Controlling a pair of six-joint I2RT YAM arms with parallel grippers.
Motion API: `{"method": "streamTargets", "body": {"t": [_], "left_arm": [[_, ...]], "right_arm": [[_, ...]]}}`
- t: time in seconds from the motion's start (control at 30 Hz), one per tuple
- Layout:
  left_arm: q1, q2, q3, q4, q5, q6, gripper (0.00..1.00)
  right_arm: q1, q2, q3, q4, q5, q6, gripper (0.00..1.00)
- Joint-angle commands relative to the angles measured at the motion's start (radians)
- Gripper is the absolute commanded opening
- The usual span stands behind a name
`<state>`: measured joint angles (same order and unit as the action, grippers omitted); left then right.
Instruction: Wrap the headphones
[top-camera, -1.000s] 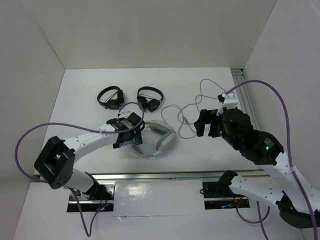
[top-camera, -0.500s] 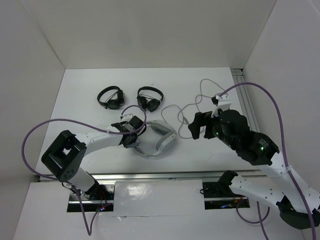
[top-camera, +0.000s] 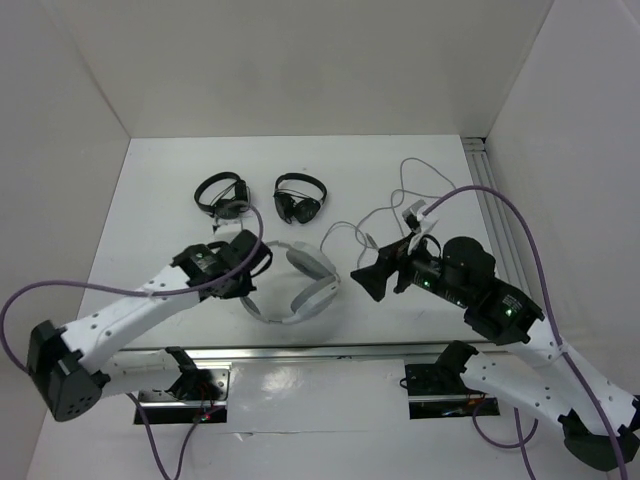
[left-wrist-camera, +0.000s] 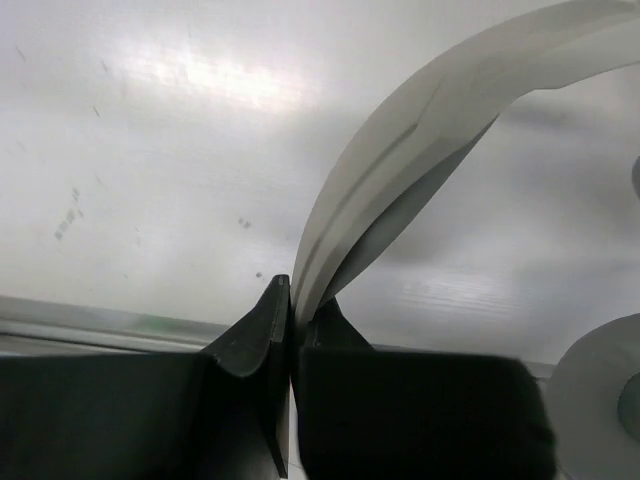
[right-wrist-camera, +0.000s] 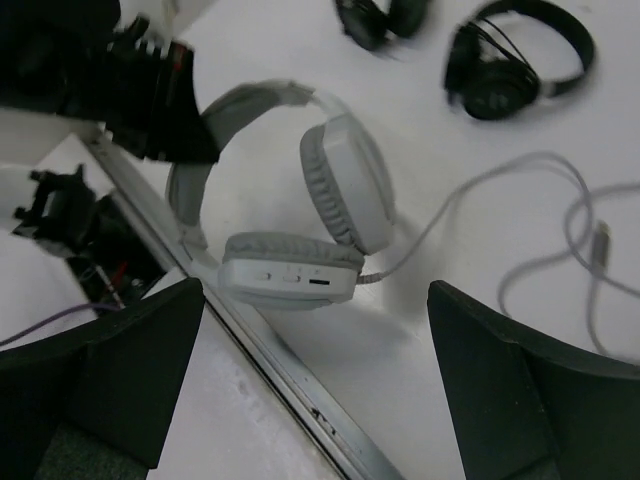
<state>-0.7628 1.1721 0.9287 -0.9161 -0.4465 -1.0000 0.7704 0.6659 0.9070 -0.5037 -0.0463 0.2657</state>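
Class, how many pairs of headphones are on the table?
3. The left black pair and the right black pair sit side by side farther back; the white headphones lie nearer the arms, headband in the left gripper. None appear hidden.

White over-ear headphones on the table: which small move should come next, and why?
Probably the right tool should lower onto an earcup of the white headphones and close. The left tool is shut on the wide headband of the large white and light-grey headphones, the right one hangs open, and the earcups are not yet held.
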Motion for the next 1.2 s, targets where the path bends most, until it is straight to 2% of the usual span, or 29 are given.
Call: {"method": "streamTargets", "body": {"t": [0.0, 0.1, 0.2, 0.3, 0.4, 0.5, 0.63, 0.87, 1.03, 1.13, 1.17], "left_arm": [[-0.003, -0.139, 0.221, -0.180, -0.124, 0.089, 0.00], [0.016, -0.161, 0.401, -0.302, -0.176, 0.191, 0.00], [0.025, -0.161, 0.556, -0.404, -0.213, 0.234, 0.00], [0.025, -0.152, 0.675, -0.441, -0.213, 0.265, 0.00], [0.025, -0.131, 0.778, -0.441, -0.128, 0.302, 0.00], [0.034, -0.121, 0.850, -0.441, -0.092, 0.325, 0.00], [0.045, -0.121, 0.906, -0.441, -0.072, 0.316, 0.00], [0.079, -0.111, 1.018, -0.441, 0.015, 0.316, 0.00], [0.079, -0.101, 1.075, -0.441, 0.045, 0.305, 0.00], [0.079, -0.101, 1.084, -0.441, 0.045, 0.294, 0.00], [0.079, -0.101, 1.095, -0.441, 0.045, 0.294, 0.00]], "right_arm": [[-0.003, -0.069, -0.098, 0.348, -0.282, -0.091, 1.00], [-0.003, -0.055, -0.138, 0.442, -0.282, -0.121, 1.00], [-0.003, 0.007, -0.148, 0.485, -0.192, -0.161, 1.00], [-0.003, 0.063, -0.160, 0.568, -0.167, -0.216, 1.00], [-0.003, 0.122, -0.181, 0.663, -0.207, -0.267, 1.00], [-0.003, 0.191, -0.181, 0.729, -0.330, -0.287, 1.00], [-0.003, 0.270, -0.195, 0.812, -0.406, -0.284, 1.00], [-0.003, 0.365, -0.290, 1.088, -0.368, -0.223, 0.96], [-0.052, 0.481, -0.309, 1.278, -0.412, -0.168, 0.72], [-0.081, 0.558, -0.309, 1.350, -0.454, -0.134, 0.66], [-0.082, 0.575, -0.300, 1.350, -0.463, -0.123, 0.58]]}}
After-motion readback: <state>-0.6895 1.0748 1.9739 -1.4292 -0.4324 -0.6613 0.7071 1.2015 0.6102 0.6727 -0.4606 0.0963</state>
